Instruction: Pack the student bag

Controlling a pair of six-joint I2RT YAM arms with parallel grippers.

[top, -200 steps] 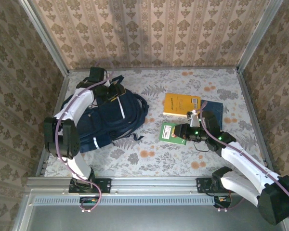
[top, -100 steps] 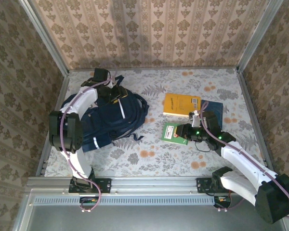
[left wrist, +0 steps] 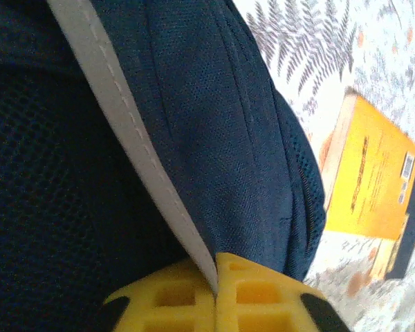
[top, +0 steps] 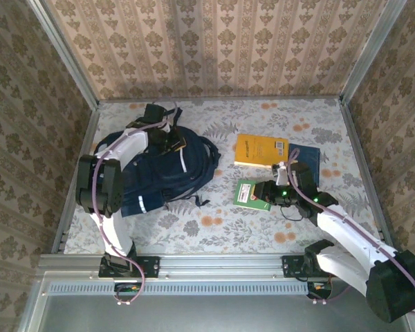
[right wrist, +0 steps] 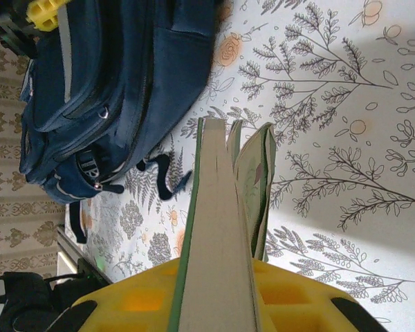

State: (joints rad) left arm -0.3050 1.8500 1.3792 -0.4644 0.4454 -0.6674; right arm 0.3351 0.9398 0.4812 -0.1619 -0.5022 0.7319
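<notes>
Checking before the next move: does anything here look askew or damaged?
The green book clamped in the right pincer fans open: its cover splays away from the page block, so it may bend.

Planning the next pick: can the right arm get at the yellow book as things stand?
Probably not yet. The yellow book lies close beyond the right gripper with nothing between, but that gripper is shut on the green book, which it must release first.
</notes>
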